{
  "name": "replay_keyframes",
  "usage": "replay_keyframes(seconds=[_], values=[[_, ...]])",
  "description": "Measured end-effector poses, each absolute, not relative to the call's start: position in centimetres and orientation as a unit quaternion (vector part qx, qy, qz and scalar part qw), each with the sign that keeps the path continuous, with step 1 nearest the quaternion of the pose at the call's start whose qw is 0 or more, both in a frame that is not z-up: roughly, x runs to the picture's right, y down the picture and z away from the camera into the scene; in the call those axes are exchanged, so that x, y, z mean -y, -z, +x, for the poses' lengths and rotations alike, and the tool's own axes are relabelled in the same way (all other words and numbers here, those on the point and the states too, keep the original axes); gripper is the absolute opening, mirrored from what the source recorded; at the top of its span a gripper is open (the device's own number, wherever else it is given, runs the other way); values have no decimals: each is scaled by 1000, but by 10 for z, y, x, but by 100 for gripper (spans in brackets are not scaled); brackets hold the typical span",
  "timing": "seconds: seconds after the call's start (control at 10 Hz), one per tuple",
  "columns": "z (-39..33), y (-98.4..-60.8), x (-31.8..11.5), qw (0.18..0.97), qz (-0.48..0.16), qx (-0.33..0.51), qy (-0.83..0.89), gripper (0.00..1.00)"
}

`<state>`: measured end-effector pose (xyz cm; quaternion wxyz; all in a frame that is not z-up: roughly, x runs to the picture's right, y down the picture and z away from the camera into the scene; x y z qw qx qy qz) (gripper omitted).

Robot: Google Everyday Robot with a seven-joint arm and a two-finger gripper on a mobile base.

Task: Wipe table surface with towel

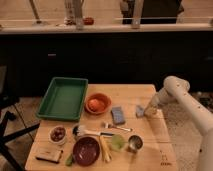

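Observation:
The table surface (pixel 150 150) is a light wood plank top in the middle of the camera view. The towel (pixel 140 110), a small crumpled blue-grey cloth, lies near the table's right edge. My gripper (pixel 150 110) is low over the table right beside the towel, on its right side, at the end of the white arm (pixel 176 90) that reaches in from the right. I cannot tell whether it touches or holds the towel.
A flat blue-grey pad (pixel 118 115) lies left of the towel. An orange bowl (pixel 97 103), a green tray (pixel 64 97), a metal cup (pixel 134 143), a dark red bowl (pixel 86 150), utensils (pixel 92 132) and a small bowl (pixel 58 134) stand on the table. A dark counter (pixel 105 30) runs behind.

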<state>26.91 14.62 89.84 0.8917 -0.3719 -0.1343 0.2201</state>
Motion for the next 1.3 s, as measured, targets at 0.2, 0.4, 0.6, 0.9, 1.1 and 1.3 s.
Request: replay_keyframes(seconds=[0.2, 0.4, 0.6, 0.9, 1.1, 1.3], values=[[250, -901, -149, 885, -392, 149, -203, 0], [239, -895, -156, 876, -410, 167, -191, 0], [250, -885, -164, 872, -417, 173, -187, 0], [283, -876, -172, 871, -417, 161, -202, 0], [296, -876, -172, 872, -414, 150, -212, 0], [303, -878, -167, 875, -407, 141, -221, 0]])
